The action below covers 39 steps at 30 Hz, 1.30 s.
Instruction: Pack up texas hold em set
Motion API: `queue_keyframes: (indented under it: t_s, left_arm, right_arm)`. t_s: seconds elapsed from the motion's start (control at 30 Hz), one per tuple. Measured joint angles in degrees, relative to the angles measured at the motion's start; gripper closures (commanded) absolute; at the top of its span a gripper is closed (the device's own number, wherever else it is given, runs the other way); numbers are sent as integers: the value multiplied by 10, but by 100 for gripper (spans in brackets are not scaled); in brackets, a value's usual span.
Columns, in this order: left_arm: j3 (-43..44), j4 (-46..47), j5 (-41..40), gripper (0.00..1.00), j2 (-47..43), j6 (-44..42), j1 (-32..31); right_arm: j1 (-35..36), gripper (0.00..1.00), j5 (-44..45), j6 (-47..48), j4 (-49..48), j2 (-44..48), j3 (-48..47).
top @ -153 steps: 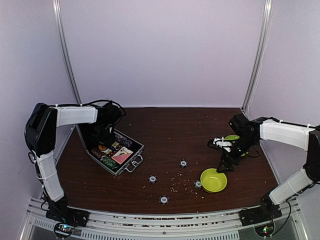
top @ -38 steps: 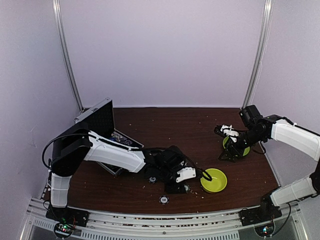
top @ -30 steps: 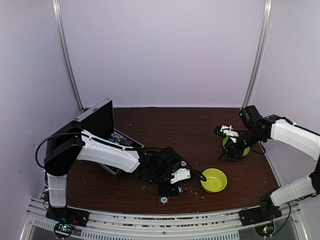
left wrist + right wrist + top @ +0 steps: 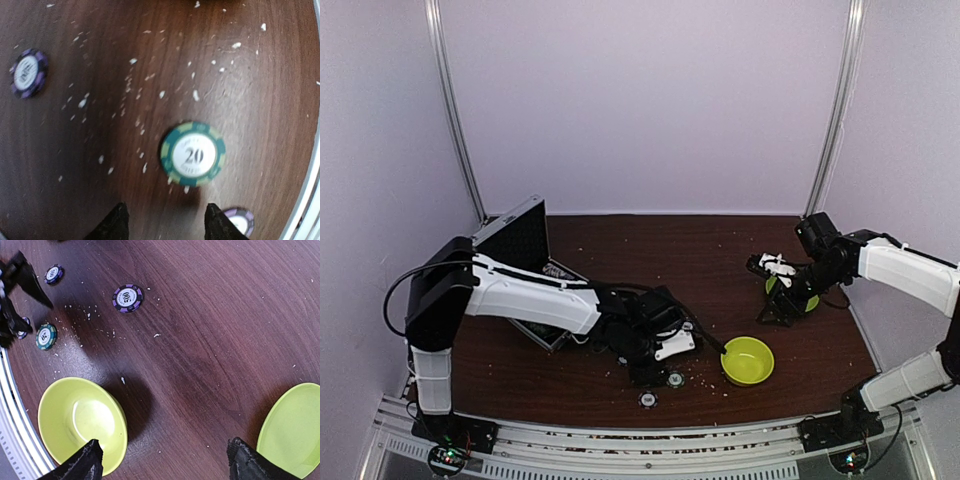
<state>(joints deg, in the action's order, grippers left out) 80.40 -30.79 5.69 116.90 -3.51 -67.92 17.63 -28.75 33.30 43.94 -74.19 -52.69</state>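
1. Texas hold em set's case is standing open at the far left, ready for loading. Your left arm is stretching low across the table toward the green chip.
2. Your left gripper is hovering with its jaws apart and empty, apparently lining up on the chip lying just ahead.
3. Your right gripper is hanging wide apart, holding nothing, between the bowl and the plate, probably waiting clear.

case left rear of bench | chip front centre | second chip nearer | bowl right of chip | plate behind bowl, right
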Motion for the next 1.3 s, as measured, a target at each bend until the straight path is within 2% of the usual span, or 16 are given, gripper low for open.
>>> queue_keyframes:
  t_s: [0.13,0.23,0.3,0.43,0.53,0.6,1.3]
  left_arm:
    - [-58,-20,-55,45,-106,18,14]
    - [-97,-35,-95,47,-199,40,50]
    - [-125,-49,-125,47,-255,59,93]
    - [-185,-96,-179,45,-310,97,185]
    - [-226,-134,-199,44,-316,122,232]
    - [-240,-153,-201,44,-315,132,242]
    - [-205,-156,-217,46,-238,154,247]
  right_arm:
    - [0,14,0,0,1,-2,0]
    - [0,14,-2,0,2,-3,0]
    - [0,13,-3,2,3,-4,0]
    - [0,14,-5,6,4,-5,0]
    - [0,14,-8,9,4,-6,0]
    - [0,13,-8,9,4,-7,0]
    - [0,13,-9,10,5,-8,0]
